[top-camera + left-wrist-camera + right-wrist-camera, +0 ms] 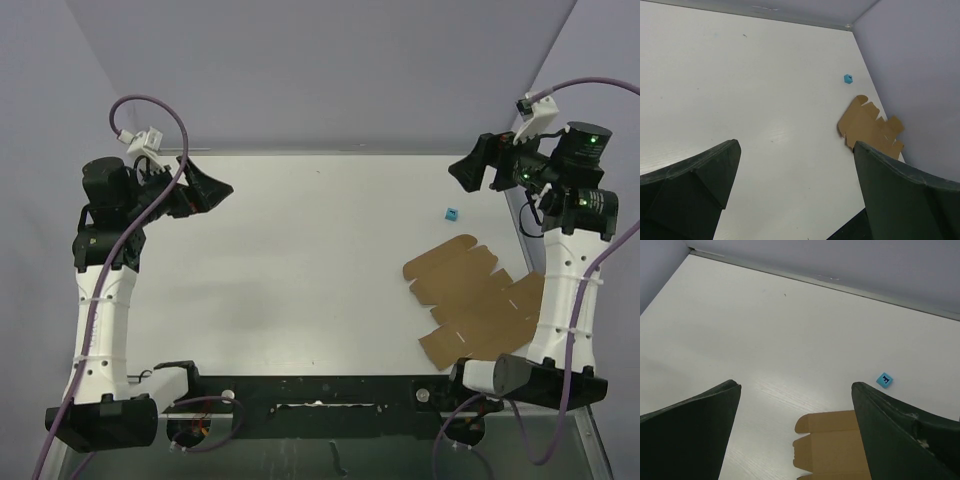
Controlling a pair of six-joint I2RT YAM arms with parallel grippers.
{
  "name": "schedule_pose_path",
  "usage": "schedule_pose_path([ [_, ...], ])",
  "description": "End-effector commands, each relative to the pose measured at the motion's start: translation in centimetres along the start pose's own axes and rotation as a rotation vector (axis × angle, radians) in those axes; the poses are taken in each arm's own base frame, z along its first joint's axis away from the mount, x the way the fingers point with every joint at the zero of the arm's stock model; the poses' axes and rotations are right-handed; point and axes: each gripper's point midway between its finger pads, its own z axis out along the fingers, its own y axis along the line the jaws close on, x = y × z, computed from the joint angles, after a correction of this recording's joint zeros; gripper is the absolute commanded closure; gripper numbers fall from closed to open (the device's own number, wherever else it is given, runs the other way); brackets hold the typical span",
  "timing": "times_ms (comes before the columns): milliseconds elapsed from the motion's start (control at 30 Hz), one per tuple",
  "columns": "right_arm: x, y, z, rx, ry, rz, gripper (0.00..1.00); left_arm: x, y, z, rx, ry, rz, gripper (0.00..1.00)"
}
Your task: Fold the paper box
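Box point(475, 305) lies unfolded, a flat brown die-cut sheet with its flaps out, on the near right part of the bench point(300, 250). Its right side runs under the right arm point(565, 290) in the top view, close to the bench's right edge. A small blue cube point(451, 213) sits a little beyond it toward the far wall, not touching it.

Both hands are raised near the far corners and well apart from the sheet. The left hand point(215, 187) is spread wide and holds nothing. The right hand point(468, 170) is spread too and equally empty. No fold looks started.

Several things could go wrong from here:
- A sheet lying flush on a smooth bench gives the fingers no lip to catch, so a downward pinch may only skid it along.
- A push toward the right could slide it off the bench edge, since it lies so near.
- The box sits close to the right arm's own base, so that arm must fold back tightly to reach it.
- The left arm must stretch across the whole bench and may press weakly.
- A flap raised by one hand alone may spring back flat.
- A sweeping approach could knock the cube.
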Motion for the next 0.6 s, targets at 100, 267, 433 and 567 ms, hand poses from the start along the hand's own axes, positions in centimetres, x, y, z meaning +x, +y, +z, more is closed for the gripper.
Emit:
schedule_pose_path([
  [100, 1.1, -3.6, 1.9, 0.08, 0.082, 0.054, 0.02, -0.3, 1.8, 1.6, -0.041, -0.018, -0.034, 0.02],
  [267, 2.7, -4.0, 3.0, 0.06, 0.127, 0.037, 0.02, 1.9, 1.4, 3.0, -0.017, 0.016, -0.067, 0.02],
  [433, 4.6, -0.9, 3.6, -0.002, 0.17, -0.111, 0.02, 7.8, -1.7, 5.7, 0.021, 0.096, -0.06, 0.03],
  [567, 7.3, 3.3, 3.4, -0.164, 0.183, -0.149, 0.02, 14.4, -5.9, 7.7, 0.11, 0.165, -0.106, 0.08],
])
